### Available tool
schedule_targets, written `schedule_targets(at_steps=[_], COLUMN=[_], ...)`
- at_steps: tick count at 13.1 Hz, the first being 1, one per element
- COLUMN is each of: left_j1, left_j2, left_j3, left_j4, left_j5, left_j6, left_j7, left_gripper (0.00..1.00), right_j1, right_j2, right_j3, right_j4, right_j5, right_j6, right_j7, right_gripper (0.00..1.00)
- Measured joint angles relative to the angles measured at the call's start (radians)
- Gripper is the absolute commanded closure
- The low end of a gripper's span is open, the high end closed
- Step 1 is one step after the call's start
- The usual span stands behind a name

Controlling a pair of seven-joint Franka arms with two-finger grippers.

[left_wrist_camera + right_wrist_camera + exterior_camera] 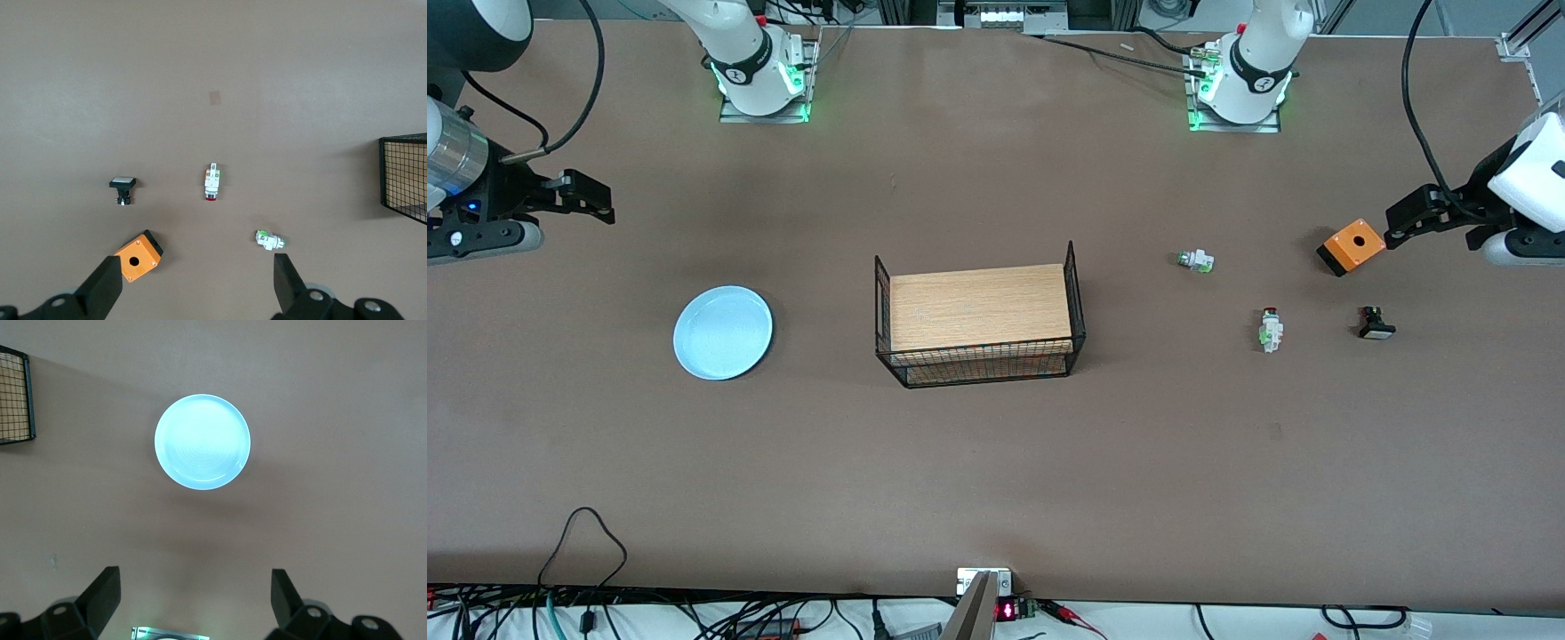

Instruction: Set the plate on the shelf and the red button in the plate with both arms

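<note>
Fingers spread, empty, on both the left gripper (1394, 233) and right gripper (605, 203), each hanging at a frame edge. Plate (723, 332) lies lower left of center; red button (1270, 330) right of the basket (980, 326).

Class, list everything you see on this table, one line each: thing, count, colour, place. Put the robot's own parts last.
plate: one, light blue, flat on the table toward the right arm's end.
wire basket: one, black with a wooden floor, mid-table.
red button: one, white body, red cap, toward the left arm's end.
silver-tipped switch: one, white and green, farther from the front camera than the red button.
black switch: one, white face, beside the red button.
button box: one, orange and black, near the left end effector.
left end effector: one, black, open, beside the button box.
right end effector: one, black, open, above bare table.
</note>
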Motion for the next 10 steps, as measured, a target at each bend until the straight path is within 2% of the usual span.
schedule_targets(at_steps=[2, 6, 10], left_j1=[0.0, 0.0, 0.0], left_j2=[0.0, 0.0, 0.0], left_j3=[0.0, 0.0, 0.0], left_j4=[0.001, 0.001, 0.001], left_j5=[0.0, 0.0, 0.0], left_j6=[0.0, 0.0, 0.0], left_j7=[0.0, 0.0, 0.0], left_gripper=[0.0, 0.0, 0.0], right_j1=[-0.034, -0.154, -0.168], right_j2=[0.031, 0.152, 0.28], right_j3=[-0.008, -0.019, -0.013], right_j4=[0.004, 0.032, 0.102], right_j5=[0.021, 0.159, 0.186], right_j6=[0.002, 0.035, 0.047], right_j7=[0.001, -0.005, -0.006], right_gripper=[0.0, 0.0, 0.0])
